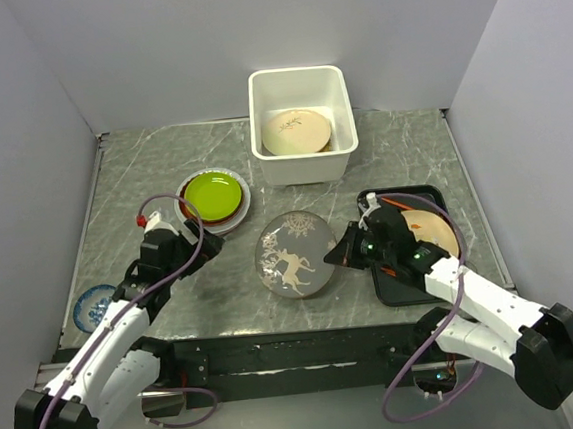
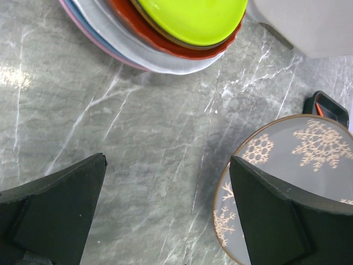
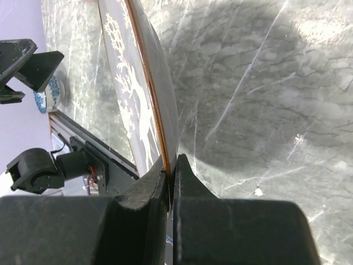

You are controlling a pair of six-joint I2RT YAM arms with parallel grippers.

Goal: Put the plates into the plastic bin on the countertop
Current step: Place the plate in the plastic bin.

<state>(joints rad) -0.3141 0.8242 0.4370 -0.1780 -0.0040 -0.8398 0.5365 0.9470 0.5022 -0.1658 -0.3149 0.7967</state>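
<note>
The white plastic bin stands at the back of the grey marble countertop, with a cream plate inside. My right gripper is shut on the right rim of a grey patterned plate; in the right wrist view the jaws pinch its gold-edged rim and it hangs edge-on over its shadow. A stack of plates topped by a lime green one lies left of centre. My left gripper is open and empty between stack and grey plate, over bare countertop.
A black tray at the right holds a tan plate. A blue-and-white plate lies at the near left edge. The stack and the bin's corner show in the left wrist view. Grey walls enclose three sides.
</note>
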